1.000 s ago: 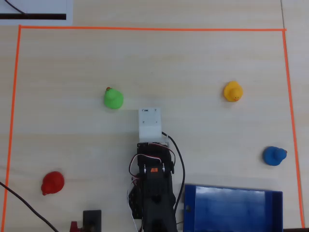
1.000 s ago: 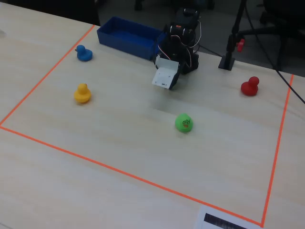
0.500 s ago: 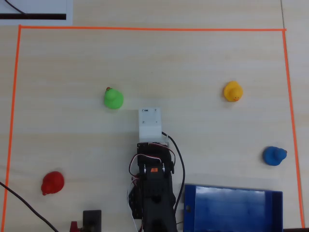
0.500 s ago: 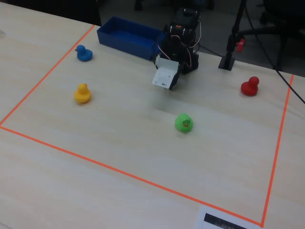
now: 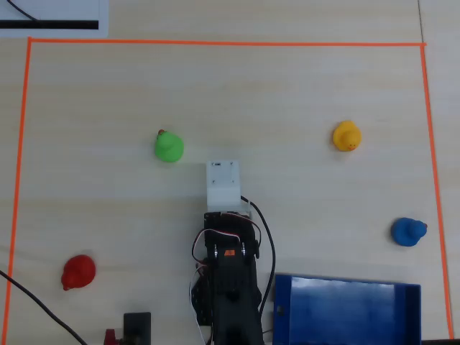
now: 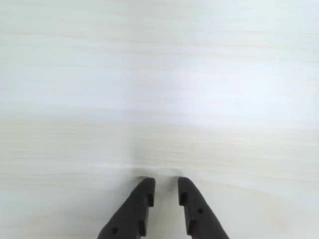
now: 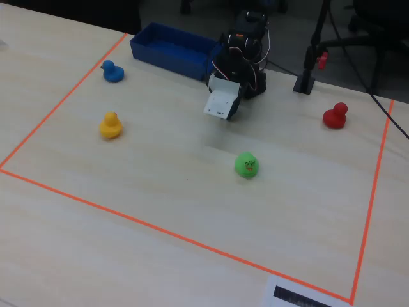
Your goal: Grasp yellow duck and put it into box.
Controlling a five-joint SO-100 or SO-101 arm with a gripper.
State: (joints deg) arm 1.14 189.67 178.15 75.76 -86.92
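The yellow duck [image 5: 346, 136] stands on the pale wood table, right of centre in the overhead view and at the left in the fixed view [image 7: 110, 125]. The blue box [image 5: 338, 309] lies empty at the bottom right of the overhead view, beside the arm's base, and at the top of the fixed view [image 7: 172, 48]. My gripper [image 6: 166, 181] hangs over bare table with a narrow gap between its black fingers and nothing in it. From above, the white wrist mount [image 5: 222, 183] hides it. The duck is far to the right of that mount.
A green duck [image 5: 169, 146] sits just left of the mount. A red duck [image 5: 77, 272] is at the lower left and a blue duck [image 5: 408, 231] is above the box. Orange tape [image 5: 215, 43] frames the work area. A black stand [image 7: 307, 77] rises beside the arm.
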